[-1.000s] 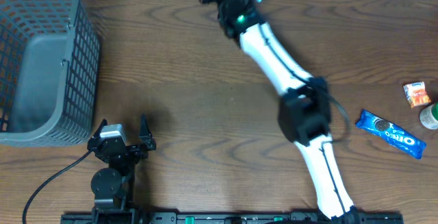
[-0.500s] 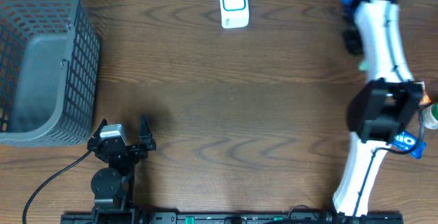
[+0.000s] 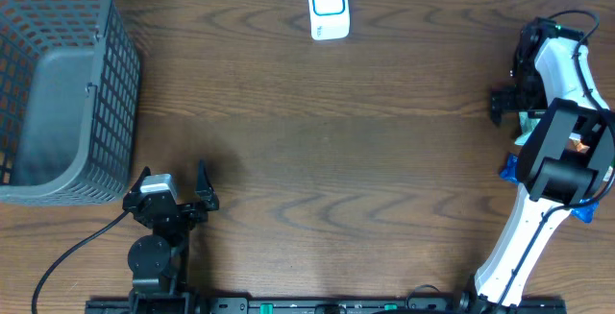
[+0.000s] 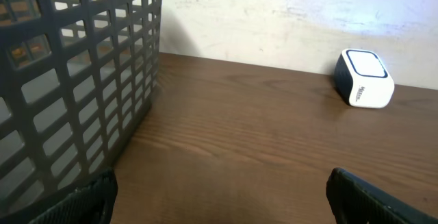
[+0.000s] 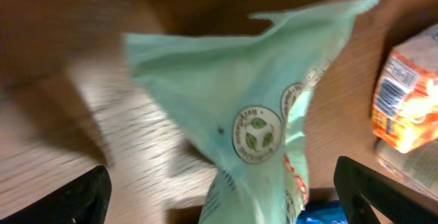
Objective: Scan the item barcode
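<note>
Dark wood surface (image 3: 317,141), pale wall behind it in L wrist view. Grey basket (image 3: 58,84) sits at far L corner. White scanner (image 3: 328,7) w/ blue-rimmed window stands at far edge, approx centre. L arm rests at near edge, just below basket, w/ L fingers (image 3: 203,175) spread wide and holding nothing. L wrist view has both tips (image 4: 75,200) low in the corners, basket wall at L, scanner (image 4: 364,79) ahead to the R. R arm is folded at R edge, R fingers (image 3: 500,103) just beside green packet (image 3: 527,125). R wrist view is blurred: packet (image 5: 253,101) fills the middle, crumpled, round leaf logo facing cam. R fingers (image 5: 65,200) are spread out to both lower corners, packet betw them but not pinched. Orange pack (image 5: 404,94) lies just R of it, and a bit of blue pack (image 5: 328,214) shows under its lower end. Packet is well apart from scanner, over by R edge w/ the other packs.
</note>
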`<state>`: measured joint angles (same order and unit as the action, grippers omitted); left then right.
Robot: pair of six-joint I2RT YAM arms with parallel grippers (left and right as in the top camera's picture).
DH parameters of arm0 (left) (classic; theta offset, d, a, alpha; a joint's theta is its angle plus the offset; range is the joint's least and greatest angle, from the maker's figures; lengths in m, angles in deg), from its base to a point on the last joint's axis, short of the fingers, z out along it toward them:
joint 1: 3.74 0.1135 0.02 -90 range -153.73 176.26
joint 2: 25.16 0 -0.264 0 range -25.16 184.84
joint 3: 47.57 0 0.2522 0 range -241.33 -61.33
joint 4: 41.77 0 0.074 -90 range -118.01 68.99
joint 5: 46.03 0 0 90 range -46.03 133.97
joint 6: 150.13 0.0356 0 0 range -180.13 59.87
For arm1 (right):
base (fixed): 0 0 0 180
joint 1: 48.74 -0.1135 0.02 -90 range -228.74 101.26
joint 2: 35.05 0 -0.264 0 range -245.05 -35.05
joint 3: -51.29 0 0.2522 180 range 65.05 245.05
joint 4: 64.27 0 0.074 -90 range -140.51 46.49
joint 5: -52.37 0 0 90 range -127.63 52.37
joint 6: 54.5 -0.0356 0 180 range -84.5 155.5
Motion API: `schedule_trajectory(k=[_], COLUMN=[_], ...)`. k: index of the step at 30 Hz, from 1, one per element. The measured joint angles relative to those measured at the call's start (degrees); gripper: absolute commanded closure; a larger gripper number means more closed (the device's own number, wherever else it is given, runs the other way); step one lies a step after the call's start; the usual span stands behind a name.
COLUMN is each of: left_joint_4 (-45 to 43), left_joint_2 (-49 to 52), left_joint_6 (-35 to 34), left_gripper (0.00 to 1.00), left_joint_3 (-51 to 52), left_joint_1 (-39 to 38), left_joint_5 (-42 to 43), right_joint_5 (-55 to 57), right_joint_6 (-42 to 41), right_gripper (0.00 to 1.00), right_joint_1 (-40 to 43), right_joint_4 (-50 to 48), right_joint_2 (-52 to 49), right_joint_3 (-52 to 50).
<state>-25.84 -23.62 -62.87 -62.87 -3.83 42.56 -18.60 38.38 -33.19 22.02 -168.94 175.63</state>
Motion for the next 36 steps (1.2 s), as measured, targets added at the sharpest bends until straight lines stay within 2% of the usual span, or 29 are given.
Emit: schedule_trajectory(k=[3, 5, 10, 12, 17, 26, 28, 30, 33, 36], left_joint_4=[0.02, 0.0, 0.02, 0.0, 0.02, 0.0, 0.02, 0.02, 0.02, 0.04], left_joint_2=[0.0, 0.0, 0.0, 0.02, 0.02, 0.02, 0.02, 0.02, 0.02, 0.02], left_joint_6=[-0.02, -0.02, 0.0, 0.0, 0.0, 0.0, 0.0, 0.0, 0.0, 0.0], left_gripper=[0.02, 0.02, 0.02, 0.02, 0.02, 0.02, 0.02, 0.02, 0.02, 0.02], left_joint_3=[0.0, 0.0, 0.0, 0.0, 0.0, 0.0, 0.0, 0.0, 0.0, 0.0], left_joint_1=[0.0, 0.0, 0.0, 0.0, 0.0, 0.0, 0.0, 0.0, 0.0, 0.0], left_joint_5=[0.0, 0.0, 0.0, 0.0, 0.02, 0.0, 0.0, 0.0, -0.02, 0.0], right_joint_5=[-2.67, -5.33, -11.85, -12.44, -13.05, -14.12, -14.58, -15.89, -19.67, -22.93], right_joint_6=[-0.02, -0.15, -2.16, -2.45, -2.54, -2.67, -2.67, -2.67, -2.64, -2.71], right_gripper=[0.01, 0.01, 0.01, 0.01, 0.01, 0.01, 0.01, 0.01, 0.01, 0.01], right_joint_1=[-0.63, -2.01, -7.39, -7.93, -7.93, -7.93, -7.93, -7.96, -7.96, -7.96], right_joint_4=[1.14, 1.46, 1.14, 1.33, 1.64, 1.14, -4.11, -13.53, -31.61, -45.66], right_joint_2=[3.3, 9.92, 37.13, 44.37, 55.34, 68.39, 72.43, 77.37, 86.27, 93.66], right_joint_3=[0.68, 0.9, 3.54, 4.04, 4.13, 3.43, -0.31, -7.78, -24.81, -39.26])
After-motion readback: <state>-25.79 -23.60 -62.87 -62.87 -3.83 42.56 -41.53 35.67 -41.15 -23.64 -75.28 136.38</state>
